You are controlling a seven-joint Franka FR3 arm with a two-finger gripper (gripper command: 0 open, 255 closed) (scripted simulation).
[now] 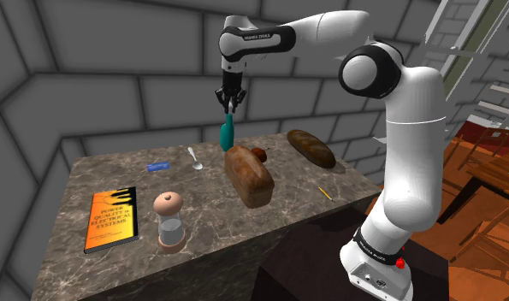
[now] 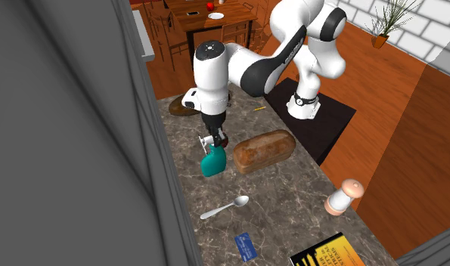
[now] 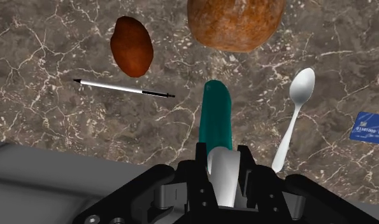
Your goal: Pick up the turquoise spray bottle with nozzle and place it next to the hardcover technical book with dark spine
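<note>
The turquoise spray bottle (image 1: pixel 227 133) (image 2: pixel 212 163) (image 3: pixel 216 118) stands upright near the table's back edge, by the grey wall. My gripper (image 1: pixel 230 104) (image 2: pixel 215 143) (image 3: pixel 223 170) comes down from above and is shut on the bottle's white nozzle. I cannot tell whether the bottle's base touches the marble top. The book (image 1: pixel 111 220) (image 2: pixel 329 255), with an orange and black cover, lies flat near the front corner at the shoulder view's left, far from the bottle.
A brown bread loaf (image 1: pixel 249 174) (image 2: pixel 263 150) (image 3: pixel 235 22) lies just in front of the bottle, with a long loaf (image 1: pixel 310 148) further along. A spoon (image 1: pixel 194 158) (image 3: pixel 296 108), a blue card (image 1: pixel 158 164) (image 2: pixel 246 245) and a shaker (image 1: pixel 168 221) (image 2: pixel 343 198) lie between bottle and book.
</note>
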